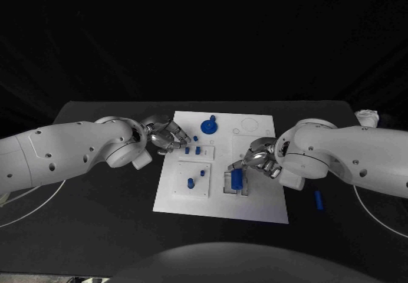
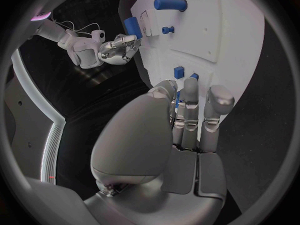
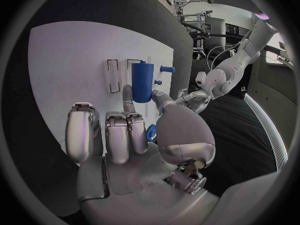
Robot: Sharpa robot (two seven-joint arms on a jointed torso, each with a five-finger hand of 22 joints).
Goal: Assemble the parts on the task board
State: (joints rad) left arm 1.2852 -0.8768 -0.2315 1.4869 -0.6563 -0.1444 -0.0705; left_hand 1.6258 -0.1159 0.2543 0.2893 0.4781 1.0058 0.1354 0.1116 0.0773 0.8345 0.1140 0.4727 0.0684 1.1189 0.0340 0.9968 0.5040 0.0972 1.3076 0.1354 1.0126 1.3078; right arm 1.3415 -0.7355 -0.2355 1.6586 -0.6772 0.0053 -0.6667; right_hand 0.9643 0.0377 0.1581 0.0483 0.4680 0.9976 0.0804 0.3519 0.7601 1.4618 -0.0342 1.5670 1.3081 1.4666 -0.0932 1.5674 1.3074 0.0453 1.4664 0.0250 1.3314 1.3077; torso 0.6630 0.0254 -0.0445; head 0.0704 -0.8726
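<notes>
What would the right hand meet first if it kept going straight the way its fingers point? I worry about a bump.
Most likely the task board: the right hand points straight at it, the large blue cylinder already held between its fingertips, though depth is unclear.

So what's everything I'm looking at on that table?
Table: one, black, under everything.
Task board: one, white, mid-table.
Round part: one, blue, at the board's far end.
Small pegs: several, blue, in the board's left blocks.
Tall block: one, blue, held in the right hand.
Loose part: one, blue, on the table right of the board.
Left hand: silver, at the board's left edge.
Right hand: silver, over the board, holding the tall block.
</notes>
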